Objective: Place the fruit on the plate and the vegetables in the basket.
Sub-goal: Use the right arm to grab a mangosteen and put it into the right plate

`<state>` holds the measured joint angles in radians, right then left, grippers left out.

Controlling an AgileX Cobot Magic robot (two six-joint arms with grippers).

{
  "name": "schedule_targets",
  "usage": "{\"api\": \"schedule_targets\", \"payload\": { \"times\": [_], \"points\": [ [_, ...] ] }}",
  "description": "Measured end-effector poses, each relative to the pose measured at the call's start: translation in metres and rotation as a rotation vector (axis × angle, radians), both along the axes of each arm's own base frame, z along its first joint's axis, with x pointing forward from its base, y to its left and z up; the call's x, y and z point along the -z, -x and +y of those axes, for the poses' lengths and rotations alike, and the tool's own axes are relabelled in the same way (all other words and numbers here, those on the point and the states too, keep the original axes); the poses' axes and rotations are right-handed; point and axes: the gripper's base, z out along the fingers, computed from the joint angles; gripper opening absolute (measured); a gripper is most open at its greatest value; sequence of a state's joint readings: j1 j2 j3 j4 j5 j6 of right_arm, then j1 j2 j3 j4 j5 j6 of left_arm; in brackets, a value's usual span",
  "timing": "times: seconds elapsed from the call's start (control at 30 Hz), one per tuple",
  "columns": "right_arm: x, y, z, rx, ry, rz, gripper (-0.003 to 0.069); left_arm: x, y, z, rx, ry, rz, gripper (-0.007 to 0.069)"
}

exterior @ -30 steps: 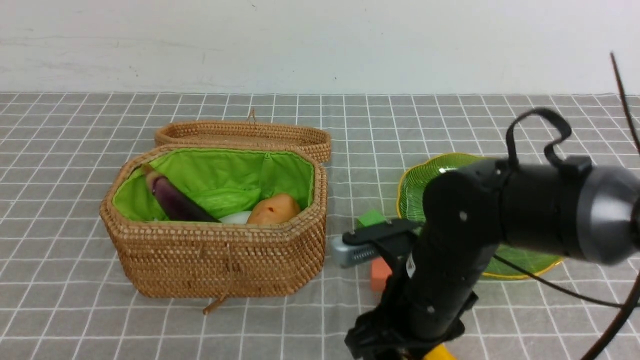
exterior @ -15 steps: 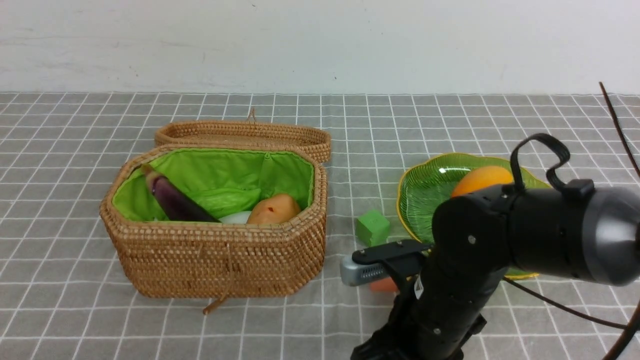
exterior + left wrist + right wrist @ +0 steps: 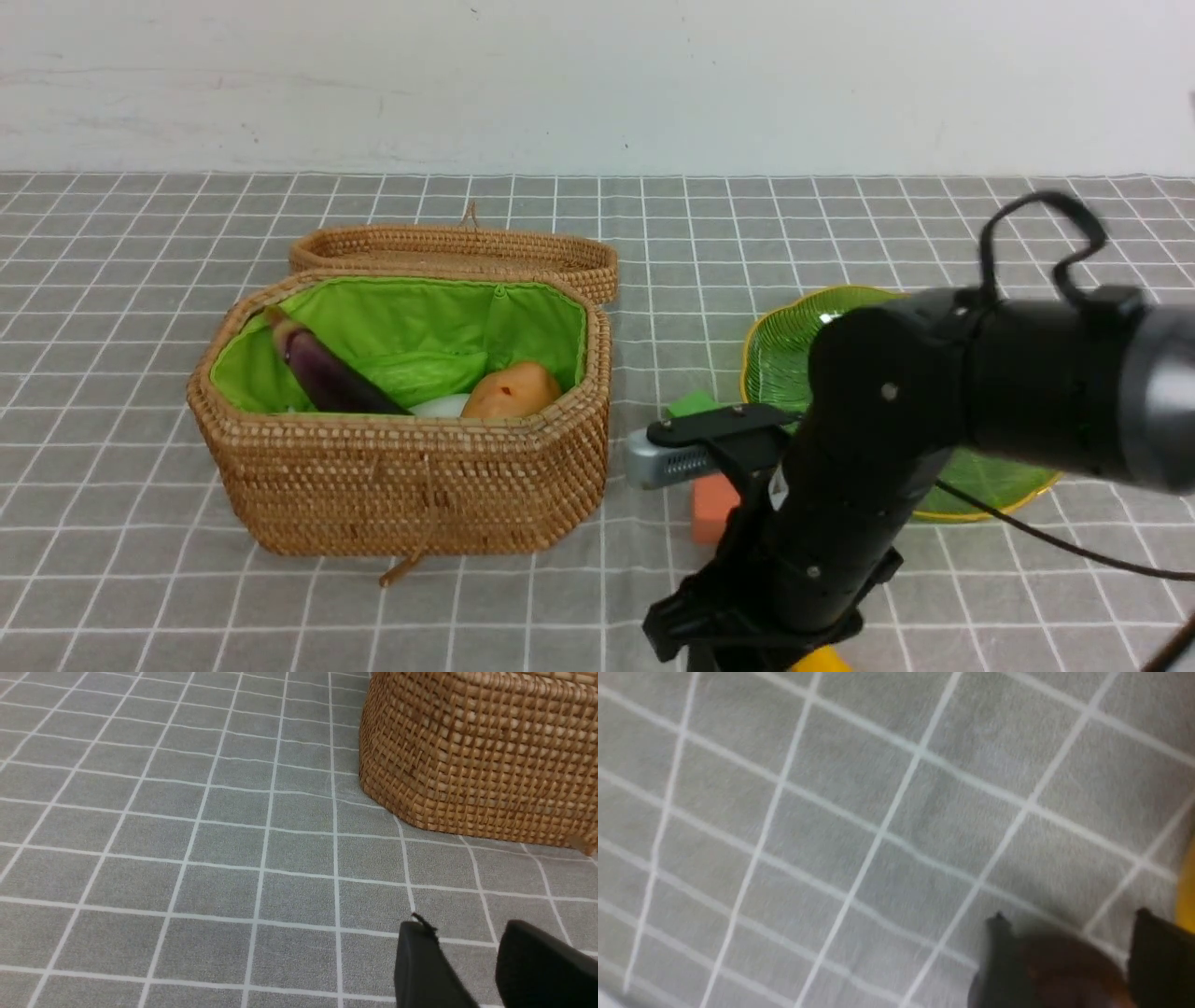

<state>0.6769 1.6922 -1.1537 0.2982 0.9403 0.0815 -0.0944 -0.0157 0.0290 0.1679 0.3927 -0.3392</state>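
Basket woven wicker, octagonal | left pincer ajar, empty | right pincer blurred, maybe holding something

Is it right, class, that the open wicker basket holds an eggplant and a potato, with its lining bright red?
Not quite. The front view shows the basket with the eggplant and potato inside, but its lining is bright green, not red.

You see a grey tabletop gridded with white lines, a tan woven basket lined in bright green, a dark purple eggplant, a tan-orange potato, a ribbed green plate rimmed yellow, and green and orange cubes.
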Motion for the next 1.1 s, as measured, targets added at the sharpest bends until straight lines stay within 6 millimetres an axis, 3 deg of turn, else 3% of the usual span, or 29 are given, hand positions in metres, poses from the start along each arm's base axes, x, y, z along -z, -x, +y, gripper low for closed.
{"api": "schedule_targets", "payload": {
  "times": [0.2,0.3,0.47,0.57,0.7,0.97,1.1],
  "points": [
    [-0.04,0.022,-0.018,-0.022,-0.023,-0.035,0.0646,0.0,0.0,0.0,0.0,0.0,0.0,0.0238],
    [-0.033,0.033,-0.027,0.004,-0.027,-0.045,0.0678,0.0,0.0,0.0,0.0,0.0,0.0,0.0238],
    [-0.004,0.039,-0.032,0.058,-0.017,-0.009,0.0661,0.0,0.0,0.0,0.0,0.0,0.0,0.0238],
    [0.021,0.038,-0.028,0.118,-0.037,0.025,0.0622,0.0,0.0,0.0,0.0,0.0,0.0,0.0238],
    [0.037,0.035,-0.025,0.123,-0.016,0.071,0.0555,0.0,0.0,0.0,0.0,0.0,0.0,0.0238],
    [0.034,0.037,-0.024,0.096,-0.03,0.078,0.0538,0.0,0.0,0.0,0.0,0.0,0.0,0.0238],
    [0.008,0.032,-0.018,0.047,-0.105,0.004,0.0538,0.0,0.0,0.0,0.0,0.0,0.0,0.0238]
  ]
}}
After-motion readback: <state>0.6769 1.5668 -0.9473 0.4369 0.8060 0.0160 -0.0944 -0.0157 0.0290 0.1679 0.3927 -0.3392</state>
